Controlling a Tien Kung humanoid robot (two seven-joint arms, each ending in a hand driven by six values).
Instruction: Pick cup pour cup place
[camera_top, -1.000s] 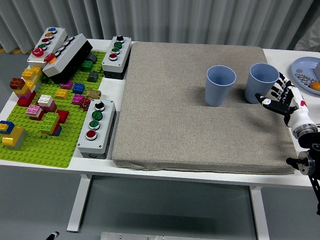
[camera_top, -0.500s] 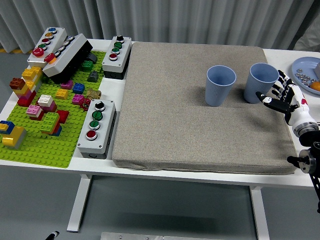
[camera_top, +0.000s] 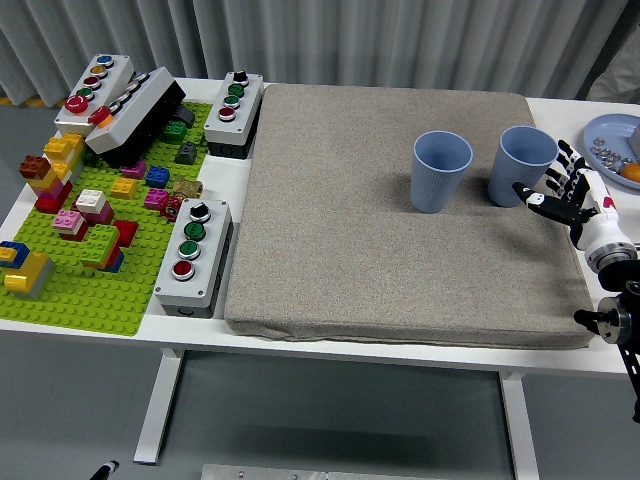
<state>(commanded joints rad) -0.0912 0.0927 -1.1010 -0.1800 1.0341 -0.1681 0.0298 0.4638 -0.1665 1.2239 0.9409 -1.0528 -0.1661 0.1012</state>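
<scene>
The right hand sat at the right edge of the grey mat, at about three o'clock in the view, with its fingers spread wide and holding nothing. Its fingertips lay just beside the right blue cup, close to the cup's lower right wall; whether they touched it could not be told.

Compared with a second earlier, the hand had drifted slightly to the right, with the thumb keeping its place near the cup. The right cup had stayed in place since then. The change was small, so the grasp was probably not yet made; the hand looked to be still lining up for the pick.

The left blue cup stood upright at about one o'clock on the mat, apart from the right cup and unmoved. Both cups stood open side up.

Further out, at two o'clock, a blue plate with small items showed at the table's right edge. At nine o'clock, a green baseplate carried coloured bricks, with several grey button boxes beside it. None of these had moved. Only a tip of the left hand was in view, at the bottom left edge.
</scene>
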